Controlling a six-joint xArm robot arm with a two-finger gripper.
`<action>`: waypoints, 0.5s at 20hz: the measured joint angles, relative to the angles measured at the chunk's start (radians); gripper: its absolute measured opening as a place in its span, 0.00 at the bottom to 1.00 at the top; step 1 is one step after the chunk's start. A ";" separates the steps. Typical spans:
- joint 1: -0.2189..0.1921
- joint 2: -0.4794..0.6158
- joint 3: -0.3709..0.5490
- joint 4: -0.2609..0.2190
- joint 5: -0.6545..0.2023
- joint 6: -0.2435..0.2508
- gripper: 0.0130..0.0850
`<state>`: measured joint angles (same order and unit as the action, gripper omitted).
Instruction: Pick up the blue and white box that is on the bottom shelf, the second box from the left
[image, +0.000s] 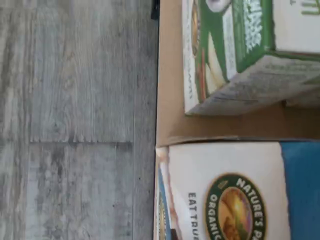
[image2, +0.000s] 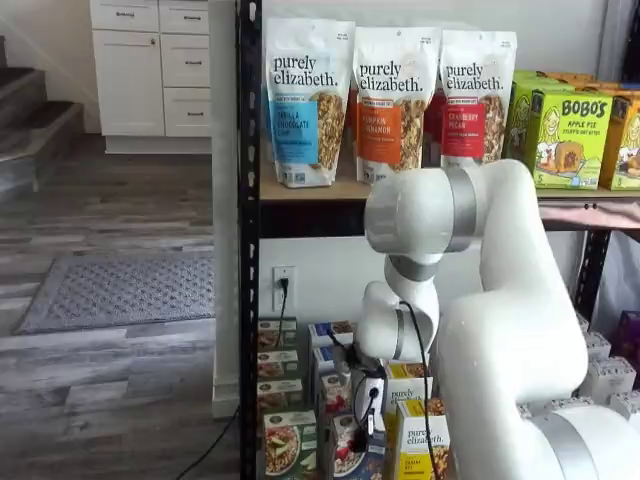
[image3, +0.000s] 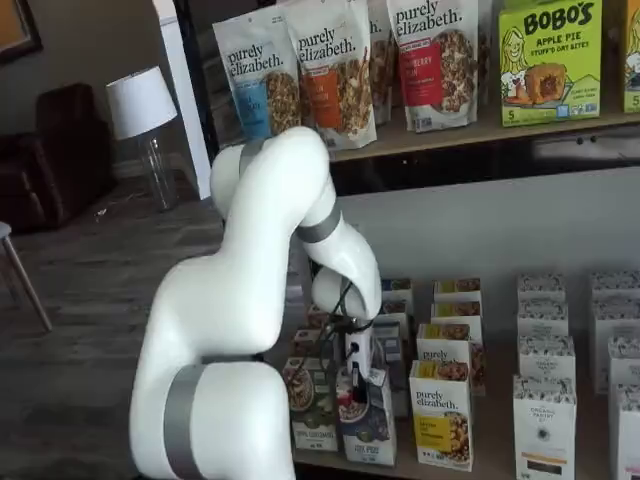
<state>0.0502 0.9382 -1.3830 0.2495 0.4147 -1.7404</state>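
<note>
The blue and white box (image3: 368, 425) stands upright at the front of the bottom shelf (image3: 480, 470), between a green-fronted box (image3: 310, 410) and a yellow "purely elizabeth" box (image3: 441, 420). It also shows in a shelf view (image2: 345, 450). My gripper (image3: 356, 393) hangs straight down over its top, black fingers at the box's top edge; it also shows in a shelf view (image2: 362, 432). No gap between the fingers can be made out. In the wrist view the box's white top with a round logo (image: 235, 200) lies close below the camera, with the green box (image: 235, 50) beside it.
Rows of small boxes fill the bottom shelf behind and right, white ones (image3: 545, 410) among them. Tall granola bags (image2: 310, 100) stand on the wooden board above. A black steel post (image2: 248, 250) edges the rack. Grey plank floor (image: 75, 120) lies before the shelf lip.
</note>
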 joint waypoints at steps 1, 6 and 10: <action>0.002 -0.008 0.012 0.004 -0.006 -0.002 0.39; 0.013 -0.053 0.073 0.025 -0.018 -0.012 0.39; 0.020 -0.096 0.127 0.034 -0.020 -0.015 0.39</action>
<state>0.0697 0.8425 -1.2561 0.2835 0.3949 -1.7554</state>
